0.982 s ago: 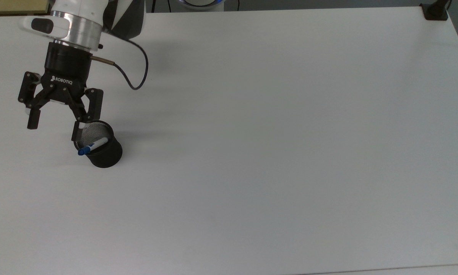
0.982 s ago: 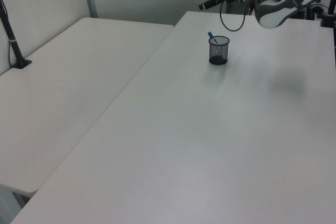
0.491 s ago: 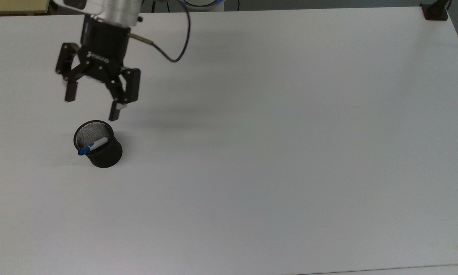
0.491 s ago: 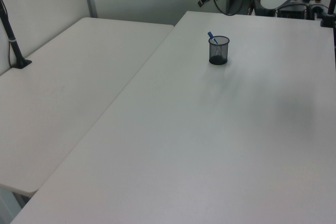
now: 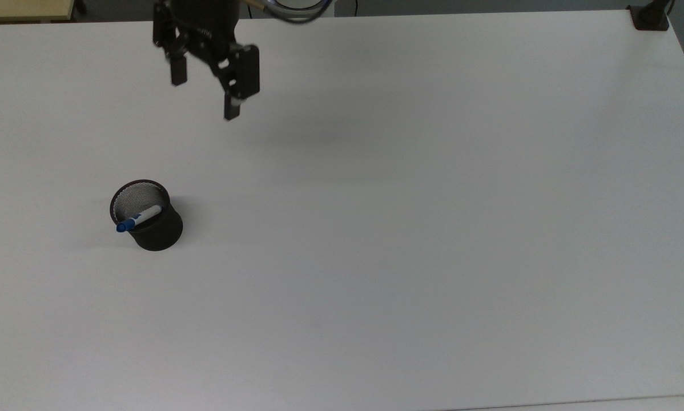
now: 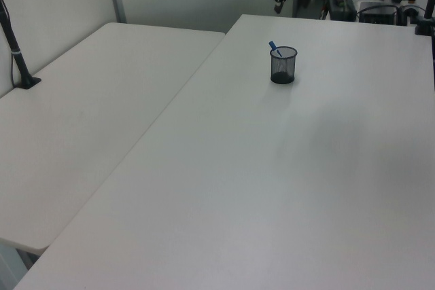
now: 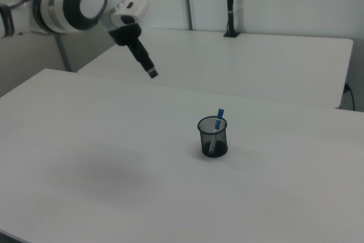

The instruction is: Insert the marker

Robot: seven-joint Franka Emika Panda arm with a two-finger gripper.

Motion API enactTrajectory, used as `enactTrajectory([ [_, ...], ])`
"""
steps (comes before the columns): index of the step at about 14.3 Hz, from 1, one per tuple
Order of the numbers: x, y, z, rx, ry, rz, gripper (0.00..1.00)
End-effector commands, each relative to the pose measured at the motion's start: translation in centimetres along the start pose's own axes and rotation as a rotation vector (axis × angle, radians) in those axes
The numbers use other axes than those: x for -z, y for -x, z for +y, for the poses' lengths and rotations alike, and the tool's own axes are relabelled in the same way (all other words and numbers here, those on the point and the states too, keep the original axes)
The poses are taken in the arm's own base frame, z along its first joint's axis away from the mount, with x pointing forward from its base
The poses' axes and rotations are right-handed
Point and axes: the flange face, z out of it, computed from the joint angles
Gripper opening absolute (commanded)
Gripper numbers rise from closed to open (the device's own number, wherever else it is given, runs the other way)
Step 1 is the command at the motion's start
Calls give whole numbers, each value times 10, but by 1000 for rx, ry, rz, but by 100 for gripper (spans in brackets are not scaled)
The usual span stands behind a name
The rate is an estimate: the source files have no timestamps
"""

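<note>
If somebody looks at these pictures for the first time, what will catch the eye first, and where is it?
First comes the black mesh cup, alone on the wide white table toward the top view's left, with the marker leaning inside it, blue end poking over the rim. Next is the black end effector, open and holding nothing, hanging in the air near the top view's upper edge, well apart from the cup.

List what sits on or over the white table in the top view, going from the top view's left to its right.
Marker in the black mesh cup, then the open claw farther up, then the black clamp at the far right corner.
</note>
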Motion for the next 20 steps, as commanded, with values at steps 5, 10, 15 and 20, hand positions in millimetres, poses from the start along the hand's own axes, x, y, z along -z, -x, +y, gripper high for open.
enactTrajectory([
  [5, 22, 31, -3, 320, -70, -233, 100],
  [10, 20, 22, 9, 598, -94, -220, 100],
  [15, 16, 25, 17, 734, -90, -271, 100],
  [20, 20, 23, 19, 733, -89, -265, 100],
])
